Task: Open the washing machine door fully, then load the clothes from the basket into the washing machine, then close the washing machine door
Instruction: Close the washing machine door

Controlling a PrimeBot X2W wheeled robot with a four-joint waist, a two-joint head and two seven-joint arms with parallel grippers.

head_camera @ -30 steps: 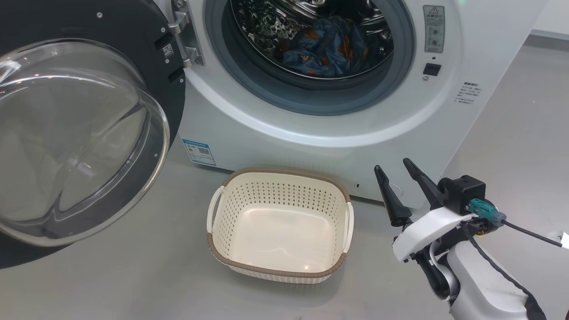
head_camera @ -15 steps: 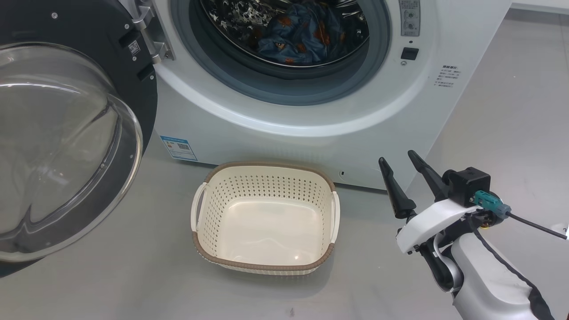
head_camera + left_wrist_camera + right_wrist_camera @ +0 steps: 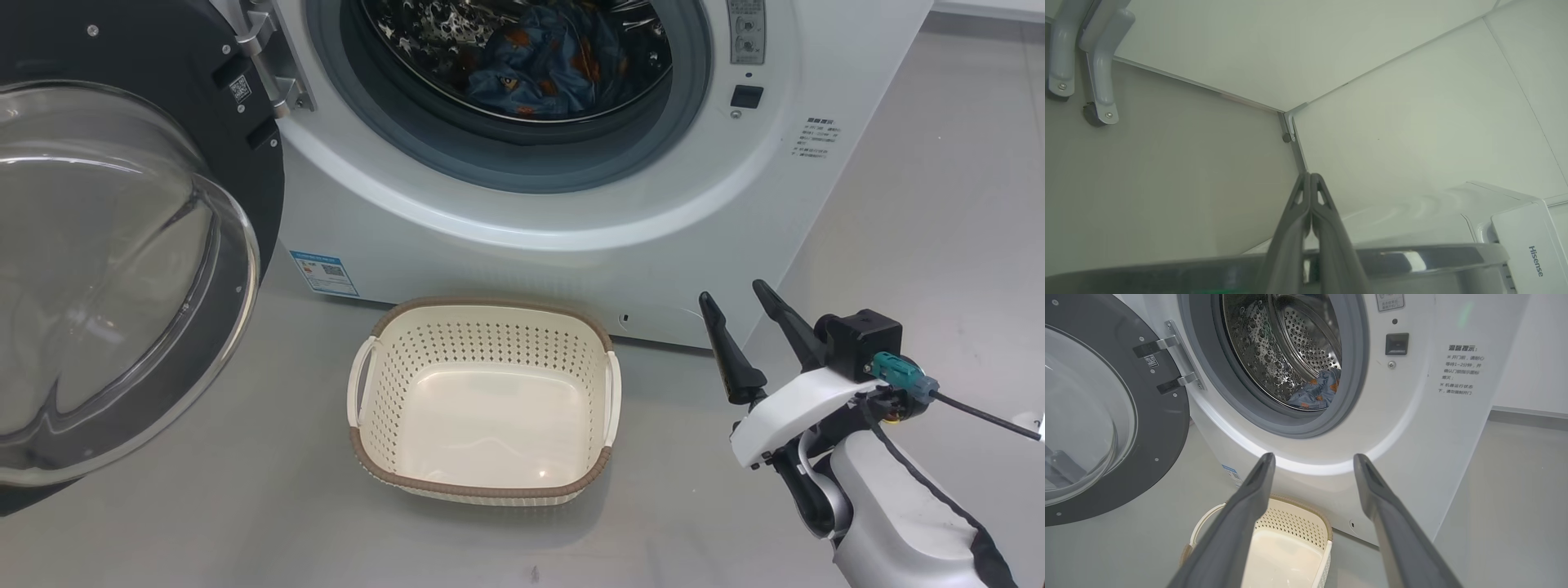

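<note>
Forearm (image 3: 890, 523) of the right arm, pale with a dark cable (image 3: 922, 490) along it, rising from the lower right corner of the head view and bent at the wrist toward the washing machine (image 3: 506, 245). At its end the right gripper (image 3: 732, 292), raised off the floor (image 3: 939, 204), two dark fingers (image 3: 725, 351) spread wide and tilted up and leftward, gripping nothing, just before the machine's lower right corner and to the right of the basket (image 3: 482, 304), apart from both. On the other arm the left gripper (image 3: 1310, 176), aimed at a corner where pale panels (image 3: 1290, 41) meet, fingers pressed flat together with tips touching, nothing pinched; dark glossy band (image 3: 1433, 257) across the bottom of that wrist view behind the fingers, contact with it impossible to tell.

Round door (image 3: 122, 261) swung wide open on its hinge (image 3: 273, 61) at the machine's left, black rim and clear glass bowl turned toward the head camera. Blue clothes (image 3: 539, 73) with orange spots bunched low inside the steel drum (image 3: 1290, 347), ringed by the grey seal (image 3: 522, 167). Upright basket on the floor right before the machine, below the opening, pale bottom bare. Small blue label (image 3: 324, 272) low on the machine's front, near the basket's brown rim. Smooth grey floor all around; white wall (image 3: 1527, 347) with grey skirting (image 3: 1527, 414) beyond the machine's right side.
</note>
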